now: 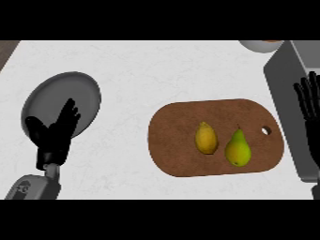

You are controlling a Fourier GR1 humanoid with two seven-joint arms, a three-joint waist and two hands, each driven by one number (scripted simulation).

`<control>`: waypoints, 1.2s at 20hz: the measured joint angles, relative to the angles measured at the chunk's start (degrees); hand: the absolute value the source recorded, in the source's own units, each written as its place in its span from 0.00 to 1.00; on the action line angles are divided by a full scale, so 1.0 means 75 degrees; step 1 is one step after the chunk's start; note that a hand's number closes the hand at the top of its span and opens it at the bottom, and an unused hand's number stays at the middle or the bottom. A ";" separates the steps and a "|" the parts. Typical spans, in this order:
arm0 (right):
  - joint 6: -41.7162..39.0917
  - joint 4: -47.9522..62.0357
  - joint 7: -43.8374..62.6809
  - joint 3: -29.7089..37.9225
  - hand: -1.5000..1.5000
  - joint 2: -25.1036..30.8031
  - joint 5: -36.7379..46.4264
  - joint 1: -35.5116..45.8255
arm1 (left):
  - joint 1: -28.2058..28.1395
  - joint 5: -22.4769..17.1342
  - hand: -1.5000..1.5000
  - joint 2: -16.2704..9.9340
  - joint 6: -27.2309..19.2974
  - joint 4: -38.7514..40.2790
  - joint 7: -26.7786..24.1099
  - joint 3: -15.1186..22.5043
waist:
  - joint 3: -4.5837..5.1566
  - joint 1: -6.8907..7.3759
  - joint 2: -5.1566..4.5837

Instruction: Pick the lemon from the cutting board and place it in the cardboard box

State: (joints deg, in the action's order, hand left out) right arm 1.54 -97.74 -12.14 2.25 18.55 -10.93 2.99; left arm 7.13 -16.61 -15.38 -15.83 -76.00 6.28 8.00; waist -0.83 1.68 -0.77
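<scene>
1. Across the whole view lay the white counter [155, 70], faintly veined and apparently smooth; a strip of darker wood floor showed at the upper left, and part of a pale bowl [259, 45] was cut off by the top edge.
2. At the right edge stood a grey, straight-walled container [297, 63], only partly in view; it was judged to be the cardboard box named in the task, though its colour gave no proof.
3. In the centre rested the brown cutting board [183, 140], rounded at its corners, with a small hanging hole near its right side.
4. At the left sat a grey plate [76, 89], with nothing on it.
5. Over the box hung the right hand [318, 110], fingers straight and spread, holding nothing.
6. Before the plate's lower part rested the left hand [53, 129], fingers up and relaxed, also holding nothing.
7. On the board lay a green pear [238, 147], just beside the lemon; it was a likely obstacle to any grasp from the right.
8. Left of the pear lay the lemon [205, 138], lengthwise toward the top of the view. It was judged light, stiff, and waxy enough to roll or slip; a hold across its widest middle seemed best, with fingers entering the narrow gap beside the pear.
</scene>
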 measured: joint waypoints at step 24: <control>0.0211 -0.1917 0.2405 -0.1582 0.00 0.1418 0.3876 -0.0164 | -0.0705 -0.0892 0.50 -0.1232 0.1327 -0.2146 0.0660 -0.1077 | 0.0155 -0.0205 0.0134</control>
State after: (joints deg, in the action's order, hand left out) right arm 3.13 -112.12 5.89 -9.61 29.19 18.14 1.75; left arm 1.84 -23.29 -24.62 -5.88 -92.09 11.22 -0.08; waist 0.33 0.14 0.24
